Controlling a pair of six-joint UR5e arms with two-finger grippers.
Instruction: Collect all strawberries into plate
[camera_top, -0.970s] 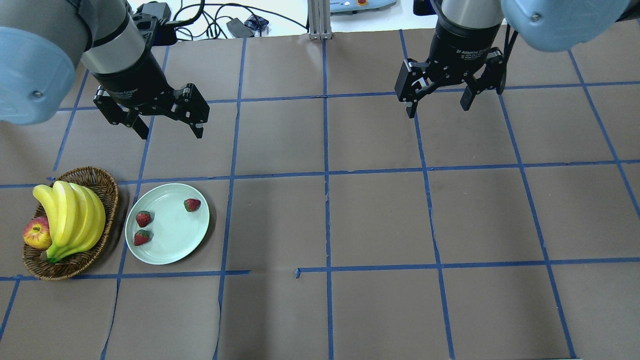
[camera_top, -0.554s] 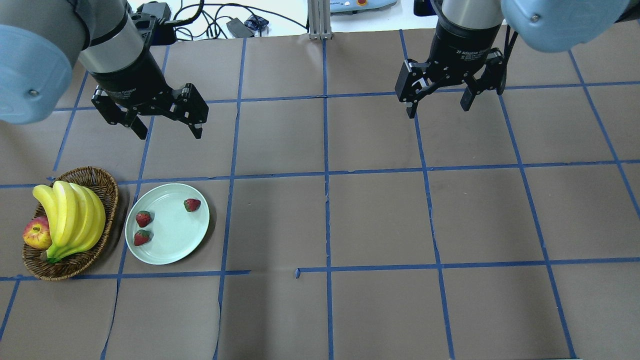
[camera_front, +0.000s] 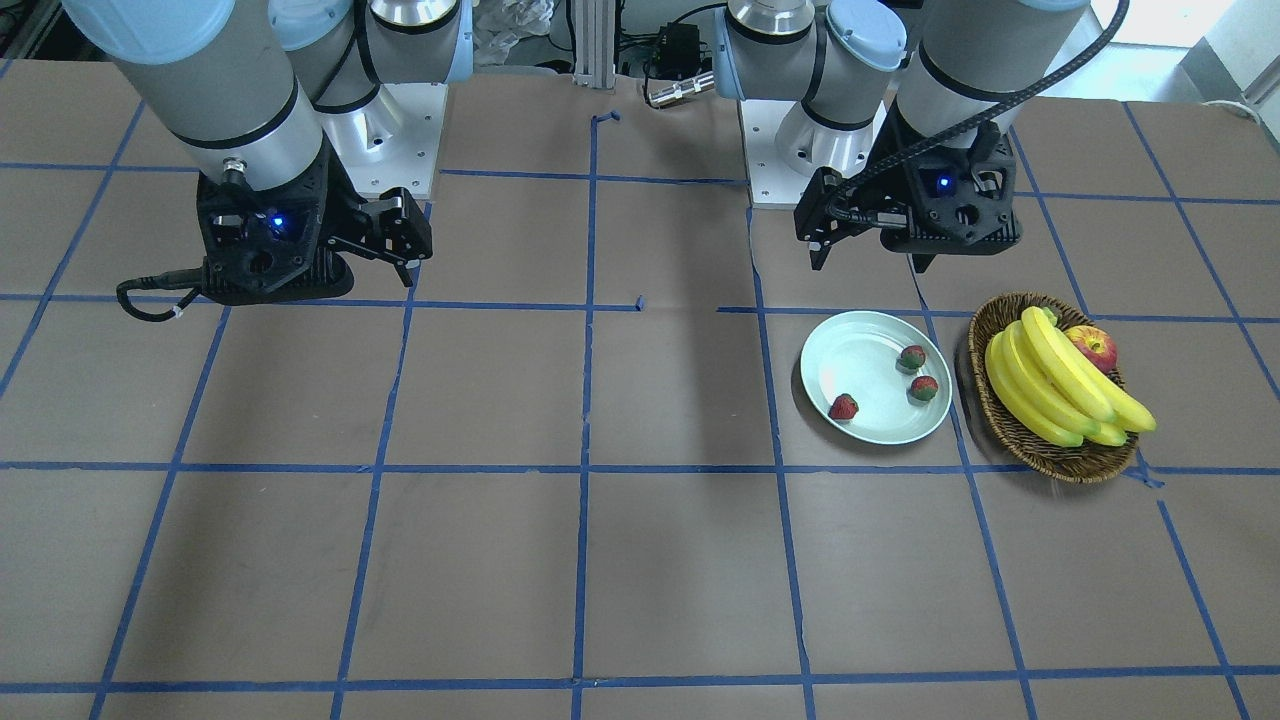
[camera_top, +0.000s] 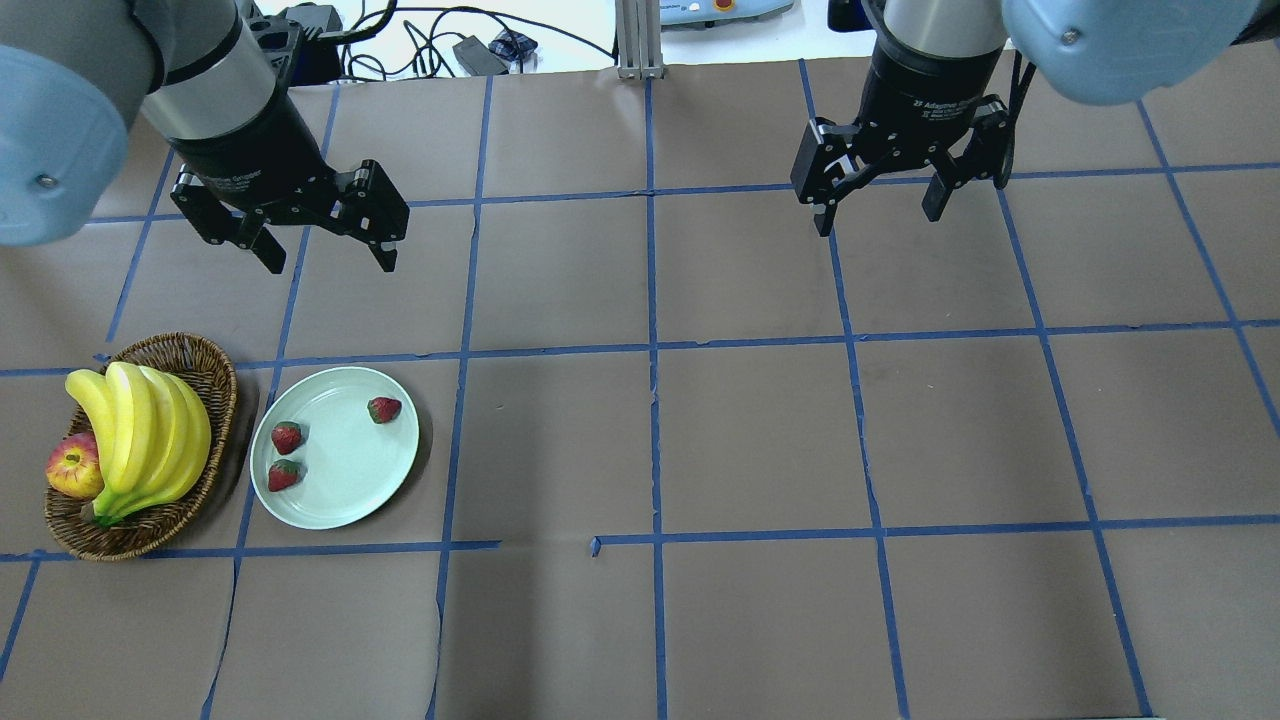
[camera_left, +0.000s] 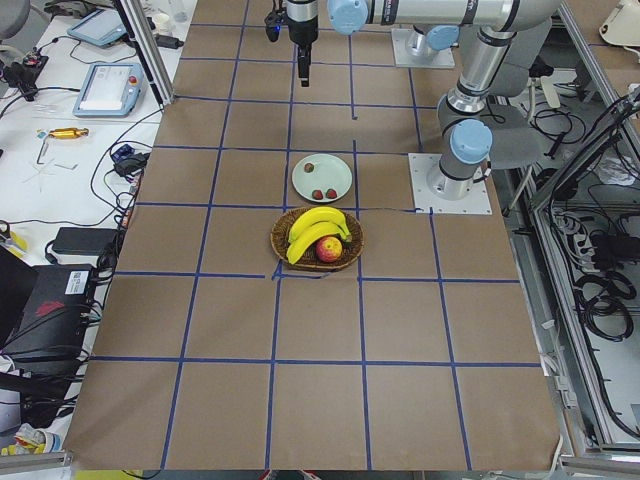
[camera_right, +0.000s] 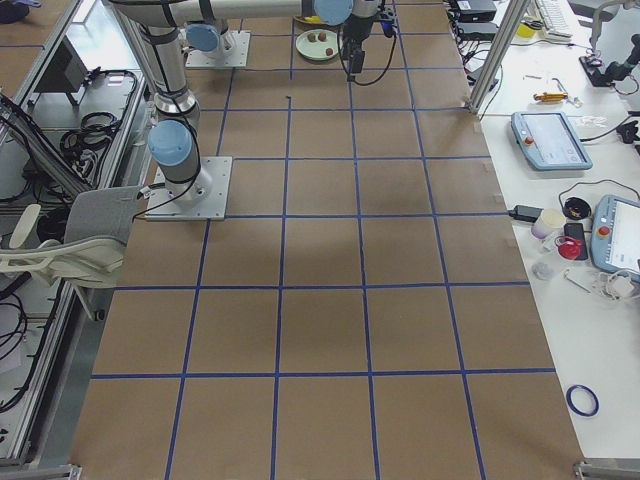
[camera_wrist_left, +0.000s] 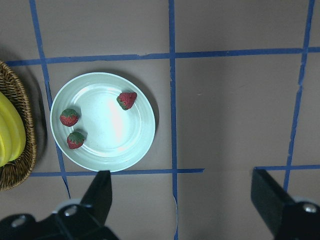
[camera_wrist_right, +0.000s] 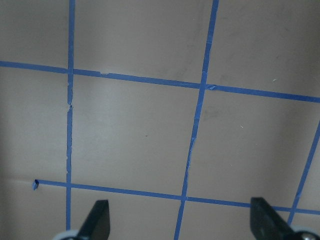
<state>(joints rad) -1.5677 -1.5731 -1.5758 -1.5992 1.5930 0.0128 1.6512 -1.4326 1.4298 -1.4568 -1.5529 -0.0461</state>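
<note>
All three strawberries (camera_top: 287, 437) lie on the plate (camera_top: 345, 500).
The plate sits near the worktop's left edge, just beside a wicker basket (camera_top: 215, 370); left gripper (camera_top: 330, 262) and right gripper (camera_top: 878, 222) hang above the worktop, fingers spread, holding nothing.

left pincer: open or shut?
Open. In the overhead view the left pincer has its fingers spread wide, nothing between them; the left wrist view shows both far apart too.
</note>
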